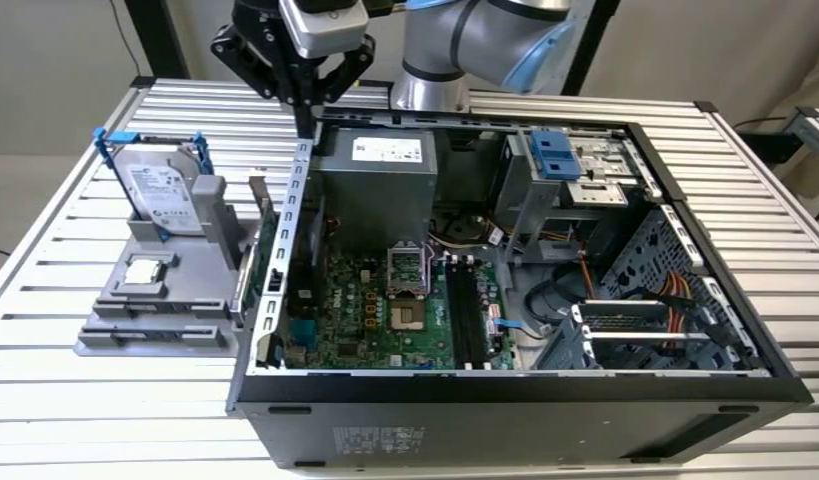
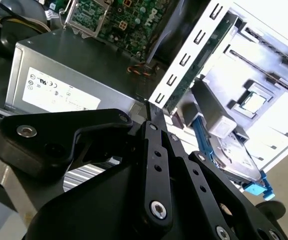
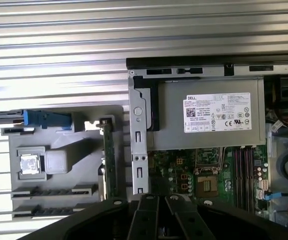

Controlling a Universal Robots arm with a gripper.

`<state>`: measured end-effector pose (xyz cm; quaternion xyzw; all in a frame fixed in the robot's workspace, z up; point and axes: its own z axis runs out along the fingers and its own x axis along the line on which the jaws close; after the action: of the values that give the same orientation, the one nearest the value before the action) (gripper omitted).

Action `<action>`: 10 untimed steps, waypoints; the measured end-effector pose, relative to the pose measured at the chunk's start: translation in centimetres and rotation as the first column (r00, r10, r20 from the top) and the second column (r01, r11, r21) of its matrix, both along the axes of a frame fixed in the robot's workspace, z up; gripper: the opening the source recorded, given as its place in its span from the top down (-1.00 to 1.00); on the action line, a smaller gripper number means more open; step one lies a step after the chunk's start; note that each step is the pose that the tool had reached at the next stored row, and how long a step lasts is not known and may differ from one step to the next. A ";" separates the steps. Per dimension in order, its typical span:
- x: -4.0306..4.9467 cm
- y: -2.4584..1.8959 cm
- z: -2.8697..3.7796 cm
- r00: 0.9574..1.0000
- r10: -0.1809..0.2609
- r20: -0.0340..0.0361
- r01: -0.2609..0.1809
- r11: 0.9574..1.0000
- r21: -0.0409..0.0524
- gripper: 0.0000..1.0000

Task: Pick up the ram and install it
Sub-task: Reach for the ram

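Observation:
The ram's place is the long low slots of a grey holder; the dark green board standing on its edge there, right beside the outer wall of the open computer case [image 1: 516, 385], is an expansion card. Both wrist views show the card [image 3: 108, 160] [image 2: 196, 67] edge-on. My gripper [image 1: 306, 128] hangs above the far corner of the case, over the power supply's edge and beyond the card's far end. Its black fingers [image 2: 151, 125] meet at the tips, shut with nothing between them. The dark memory slots [image 1: 465, 310] lie on the motherboard inside the case.
The grey holder also carries a silver hard drive with blue rails [image 1: 162, 190] and a small square processor [image 1: 145, 268]. Inside the case are the power supply [image 1: 382, 180], a drive cage [image 1: 569, 170] and cables [image 1: 649, 290]. Everything stands on a ribbed metal table [image 1: 62, 400].

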<state>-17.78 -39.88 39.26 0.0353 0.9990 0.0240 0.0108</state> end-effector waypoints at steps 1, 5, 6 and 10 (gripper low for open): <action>-0.11 0.00 0.00 1.000 0.000 0.000 0.000 1.000 0.000 1.00; -0.68 0.00 0.00 1.000 0.000 0.000 0.000 1.000 0.000 1.00; -0.85 0.00 0.00 1.000 0.000 0.000 0.000 1.000 0.000 1.00; -1.48 0.00 0.00 1.000 0.000 0.000 0.000 1.000 0.000 1.00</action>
<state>-19.26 -39.88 39.26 0.0354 0.9990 0.0240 0.0110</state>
